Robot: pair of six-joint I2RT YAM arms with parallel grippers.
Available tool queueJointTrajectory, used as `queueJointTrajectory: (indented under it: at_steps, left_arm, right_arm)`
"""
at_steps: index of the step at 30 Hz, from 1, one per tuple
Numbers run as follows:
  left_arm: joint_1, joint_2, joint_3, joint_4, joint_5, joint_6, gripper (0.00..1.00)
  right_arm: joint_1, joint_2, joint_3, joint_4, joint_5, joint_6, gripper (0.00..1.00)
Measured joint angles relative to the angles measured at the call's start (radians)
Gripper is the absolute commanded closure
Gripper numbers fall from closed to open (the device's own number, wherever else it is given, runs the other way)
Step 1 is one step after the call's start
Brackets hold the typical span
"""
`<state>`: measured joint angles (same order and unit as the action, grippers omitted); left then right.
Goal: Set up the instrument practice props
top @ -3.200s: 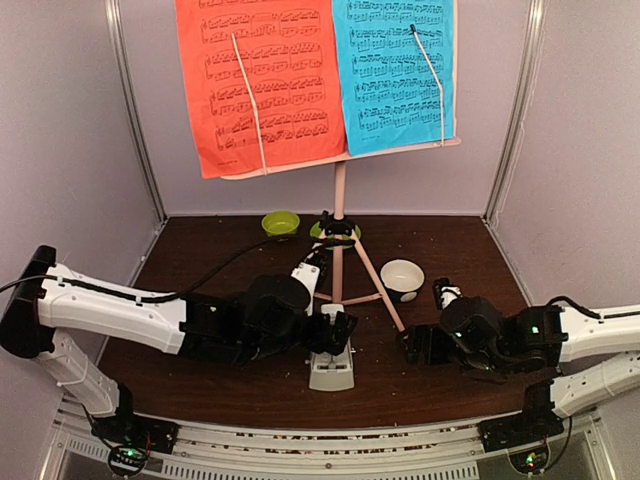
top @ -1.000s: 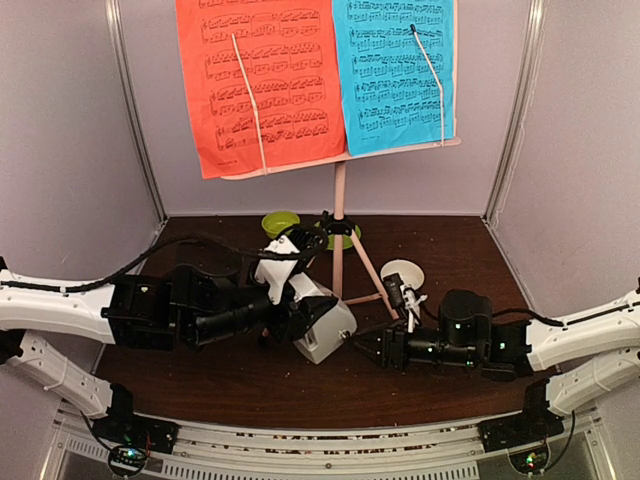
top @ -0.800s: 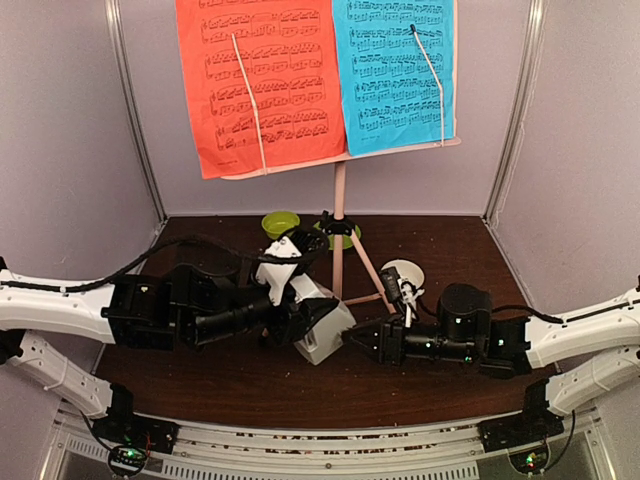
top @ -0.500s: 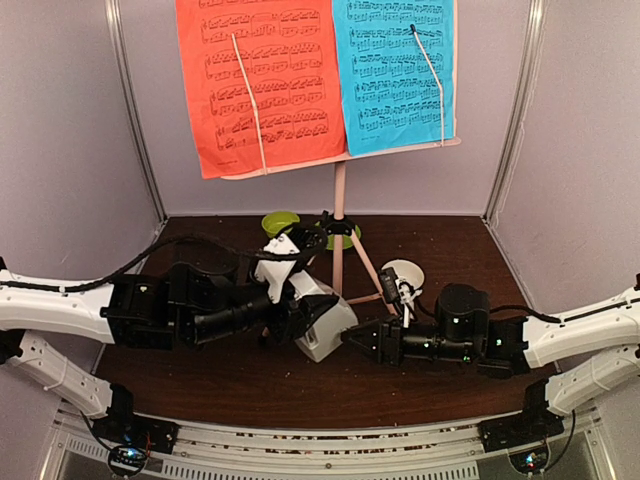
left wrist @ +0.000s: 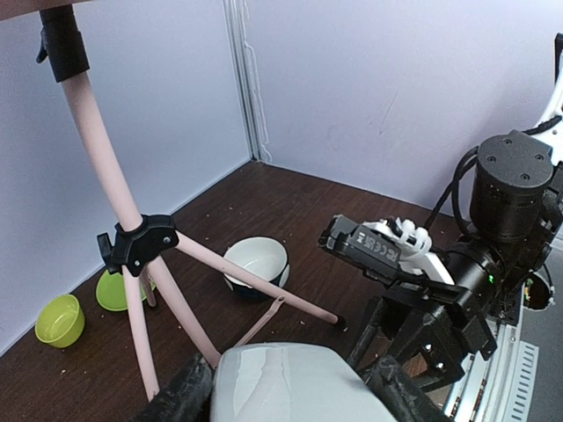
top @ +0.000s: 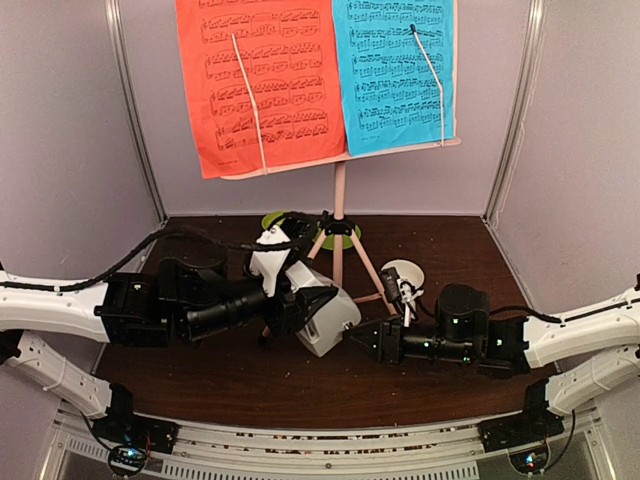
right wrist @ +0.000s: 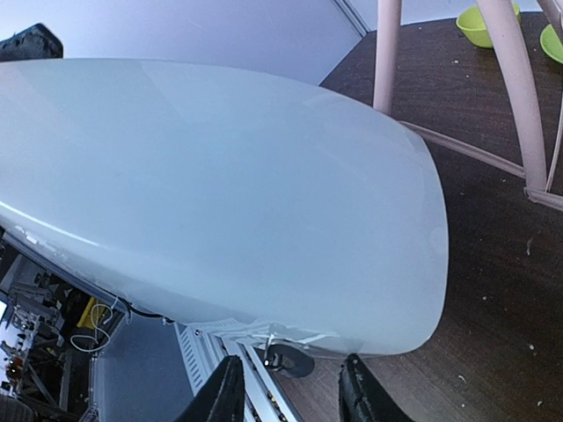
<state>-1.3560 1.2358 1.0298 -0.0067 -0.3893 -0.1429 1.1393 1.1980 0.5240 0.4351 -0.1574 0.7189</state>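
Left hand (left wrist: 290, 400): clenched on the metronome (top: 328, 318), one finger on each side. The body is tilted over the bench (top: 250, 385), in front of the music stand (top: 339, 195) and just left of its post.

Right hand (top: 358, 337): fingertips at the metronome's lower right corner, in front of the stand's right leg. Whether it grips or is released cannot be told.

Red sheet (top: 265, 80) and blue sheet (top: 395, 70): side by side on the stand's desk, red on the left.

green bowl (left wrist: 60, 319) beside green plate (left wrist: 113, 290) | white bowl (left wrist: 256, 261) apart
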Motion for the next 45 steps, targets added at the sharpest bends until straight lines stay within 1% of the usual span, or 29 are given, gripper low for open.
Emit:
queueJointTrajectory:
  at_steps: [7, 10, 18, 21, 24, 29, 34, 42, 45]
  left_arm:
    - [0.000, 0.000, 0.000, 0.001, 0.003, 0.006, 1.00]
    - [0.000, 0.000, 0.000, 0.010, -0.002, 0.006, 1.00]
    - [-0.001, 0.000, 0.000, 0.014, -0.005, 0.005, 1.00]
    - [-0.001, 0.000, 0.000, 0.015, -0.008, 0.004, 1.00]
    - [-0.001, 0.000, 0.000, 0.014, -0.014, 0.002, 1.00]
    - [-0.001, 0.000, 0.000, 0.013, -0.021, -0.001, 1.00]
    - [-0.001, 0.000, 0.000, 0.013, -0.040, -0.001, 1.00]
    - [-0.001, 0.005, 0.005, 0.016, -0.074, -0.001, 1.00]
    - [-0.001, 0.010, 0.010, 0.024, -0.081, -0.001, 1.00]
  right_arm:
    - [0.002, -0.026, 0.016, -0.023, -0.005, -0.017, 0.80]
    - [0.002, -0.044, 0.019, -0.050, -0.007, -0.034, 0.83]
    - [0.007, -0.047, 0.070, -0.156, -0.008, -0.094, 0.80]
    - [0.008, -0.043, 0.087, -0.185, -0.011, -0.111, 0.74]
    - [0.015, -0.030, 0.108, -0.206, -0.015, -0.124, 0.74]
    - [0.023, -0.010, 0.124, -0.224, -0.013, -0.135, 0.82]
    - [0.028, -0.007, 0.138, -0.259, 0.007, -0.137, 1.00]
    - [0.031, -0.007, 0.148, -0.259, 0.038, -0.087, 1.00]
    - [0.031, -0.007, 0.149, -0.251, 0.047, -0.075, 0.87]
